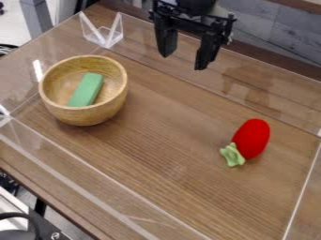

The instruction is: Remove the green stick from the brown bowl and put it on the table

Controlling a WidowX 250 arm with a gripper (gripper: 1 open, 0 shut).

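The green stick lies flat inside the brown bowl, leaning against its inner wall. The bowl stands on the left side of the table. My gripper hangs above the far middle of the table, pointing down, well to the right of and behind the bowl. Its two black fingers stand apart with nothing between them, so it is open.
A red strawberry toy with a green leafy stem lies on the right side of the table. Low clear acrylic walls run round the table's edges.
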